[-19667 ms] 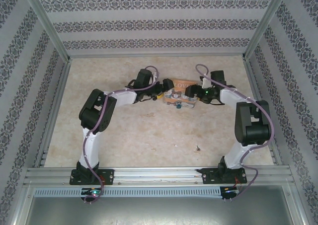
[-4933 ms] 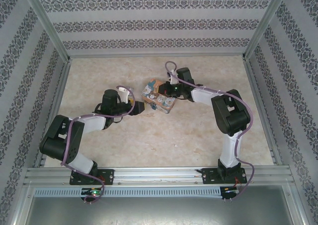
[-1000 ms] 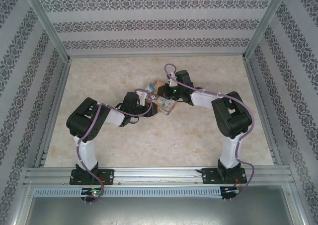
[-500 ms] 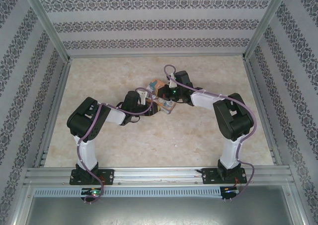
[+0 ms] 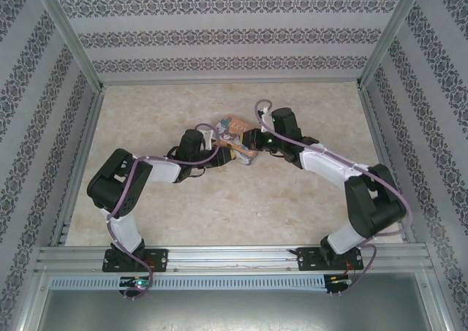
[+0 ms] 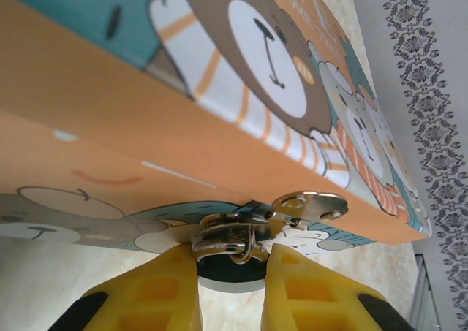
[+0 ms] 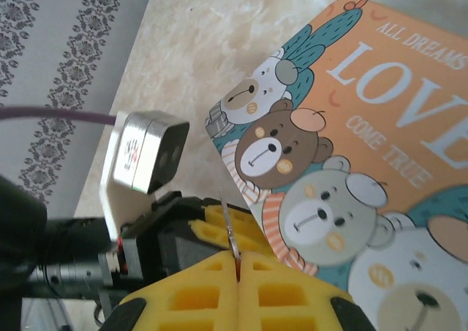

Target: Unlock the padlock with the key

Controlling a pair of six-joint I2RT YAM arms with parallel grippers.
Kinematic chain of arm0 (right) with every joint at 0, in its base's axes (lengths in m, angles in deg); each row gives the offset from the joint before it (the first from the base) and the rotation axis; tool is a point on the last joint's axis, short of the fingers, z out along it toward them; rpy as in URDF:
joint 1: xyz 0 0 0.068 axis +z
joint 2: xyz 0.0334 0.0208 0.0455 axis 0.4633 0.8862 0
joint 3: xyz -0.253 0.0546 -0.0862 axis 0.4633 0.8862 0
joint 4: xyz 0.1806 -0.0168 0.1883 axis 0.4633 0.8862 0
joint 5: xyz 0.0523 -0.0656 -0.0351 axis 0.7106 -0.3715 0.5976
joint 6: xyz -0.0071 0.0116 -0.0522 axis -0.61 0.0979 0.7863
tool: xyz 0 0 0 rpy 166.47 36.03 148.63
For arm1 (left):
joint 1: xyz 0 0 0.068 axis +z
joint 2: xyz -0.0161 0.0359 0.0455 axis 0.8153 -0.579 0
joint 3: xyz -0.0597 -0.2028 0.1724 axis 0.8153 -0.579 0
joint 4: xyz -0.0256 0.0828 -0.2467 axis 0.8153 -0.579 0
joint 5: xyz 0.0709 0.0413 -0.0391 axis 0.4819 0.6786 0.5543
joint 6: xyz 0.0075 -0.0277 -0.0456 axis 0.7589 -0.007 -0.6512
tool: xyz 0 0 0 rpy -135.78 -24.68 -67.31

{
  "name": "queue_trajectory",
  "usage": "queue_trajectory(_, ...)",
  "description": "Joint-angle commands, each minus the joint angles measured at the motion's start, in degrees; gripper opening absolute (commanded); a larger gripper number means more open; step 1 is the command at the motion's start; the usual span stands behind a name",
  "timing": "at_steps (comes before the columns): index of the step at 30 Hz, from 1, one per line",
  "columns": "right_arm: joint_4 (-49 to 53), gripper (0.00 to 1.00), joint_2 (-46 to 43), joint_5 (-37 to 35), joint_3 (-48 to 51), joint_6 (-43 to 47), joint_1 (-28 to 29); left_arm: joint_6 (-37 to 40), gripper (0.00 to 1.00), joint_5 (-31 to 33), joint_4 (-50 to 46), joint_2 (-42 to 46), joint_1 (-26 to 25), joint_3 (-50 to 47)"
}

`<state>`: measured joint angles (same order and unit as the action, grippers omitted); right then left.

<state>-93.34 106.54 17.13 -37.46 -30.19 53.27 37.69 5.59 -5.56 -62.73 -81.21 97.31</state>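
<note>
Padlock (image 6: 232,274) hung from hasp (image 6: 311,205) on front of LOVE tin (image 6: 219,90), its body pinched by L gripper (image 6: 234,258). R gripper (image 7: 238,261) was clamped on thin key (image 7: 229,225), blade out; keyhole not visible. Risks: key could twist in the grip if it met the keyhole off-axis, and the tin might slide under the push.

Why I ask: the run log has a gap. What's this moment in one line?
left claw: shut on padlock | right claw: shut on key | padlock: hanging at tin | key: not inserted
</note>
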Motion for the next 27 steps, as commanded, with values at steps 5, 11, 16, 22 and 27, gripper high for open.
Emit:
queue_trajectory(5, 0.5, 0.00, -8.0, -7.3, 8.5, 10.7, 4.7, -5.2, 0.16, -4.1, -5.5, 3.6, -0.8, 5.4)
queue_trajectory(11, -1.4, 0.00, -9.0, -14.6, 13.2, 16.1, 9.7, -6.6, 0.16, -4.5, -9.1, 5.1, -0.8, 7.0)
queue_trajectory(16, -4.7, 0.00, -8.4, -20.1, 15.4, 19.1, 12.7, -8.7, 0.16, -5.4, -11.5, 5.7, -0.7, 8.2)
queue_trajectory(22, -6.1, 0.00, -7.7, -25.1, 16.6, 21.3, 14.4, -9.1, 0.16, -5.5, -15.5, 6.6, -0.8, 9.7)
queue_trajectory(27, -7.0, 0.00, -7.3, -26.7, 17.1, 21.6, 14.6, -10.5, 0.16, -5.9, -16.3, 6.5, -0.8, 10.2)
